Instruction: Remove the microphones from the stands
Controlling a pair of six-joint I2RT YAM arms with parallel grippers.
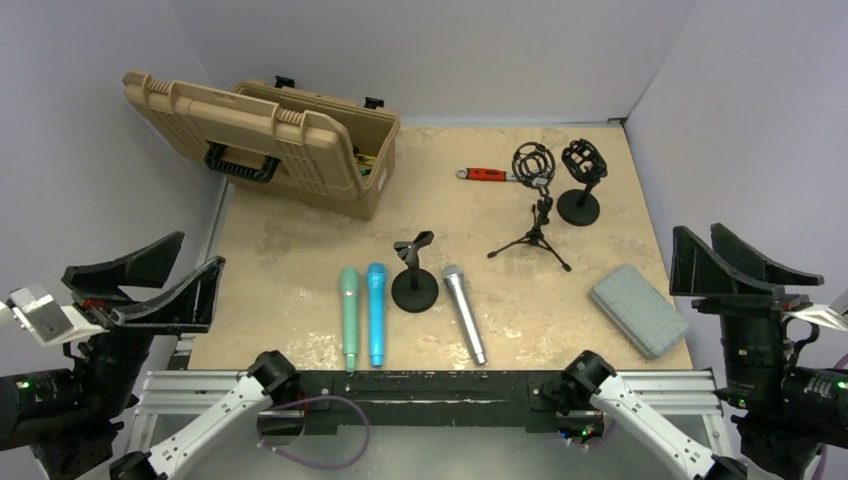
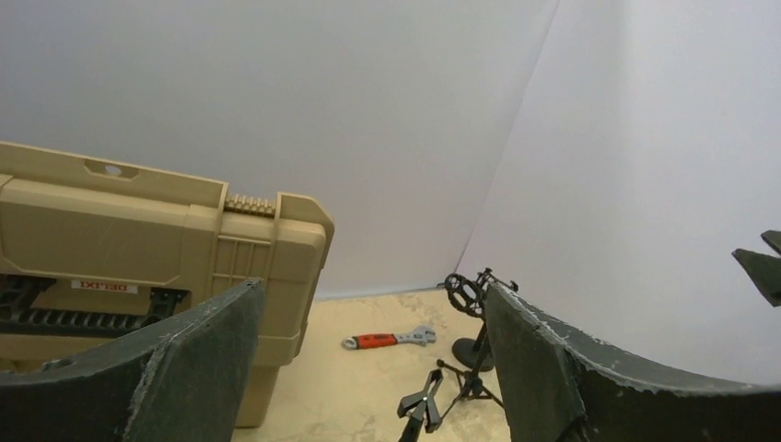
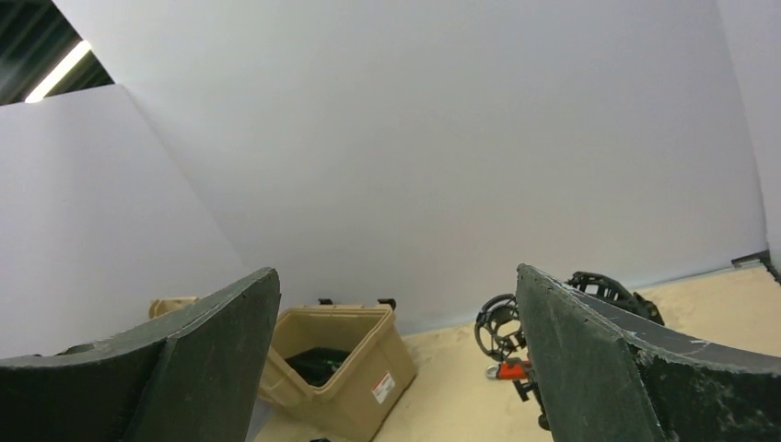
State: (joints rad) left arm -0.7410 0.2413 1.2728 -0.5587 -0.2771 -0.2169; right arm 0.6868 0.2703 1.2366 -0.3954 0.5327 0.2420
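Observation:
Three microphones lie flat on the table: a green one [image 1: 349, 315], a blue one [image 1: 376, 310] and a silver one [image 1: 465, 312]. Between them stands a black clip stand [image 1: 413, 272] on a round base, its clip empty; the clip shows in the left wrist view [image 2: 422, 405]. A tripod stand with an empty shock mount [image 1: 535, 200] and a round-base shock mount [image 1: 582, 180] stand farther back. My left gripper [image 1: 200, 252] [image 2: 373, 287] is open and empty at the left edge. My right gripper [image 1: 697, 232] [image 3: 396, 272] is open and empty at the right edge.
An open tan hard case [image 1: 290, 140] [image 2: 166, 249] [image 3: 341, 368] stands at the back left. A red-handled wrench [image 1: 487, 174] [image 2: 387, 339] lies near the shock mounts. A grey flat box [image 1: 638, 309] lies at the right front.

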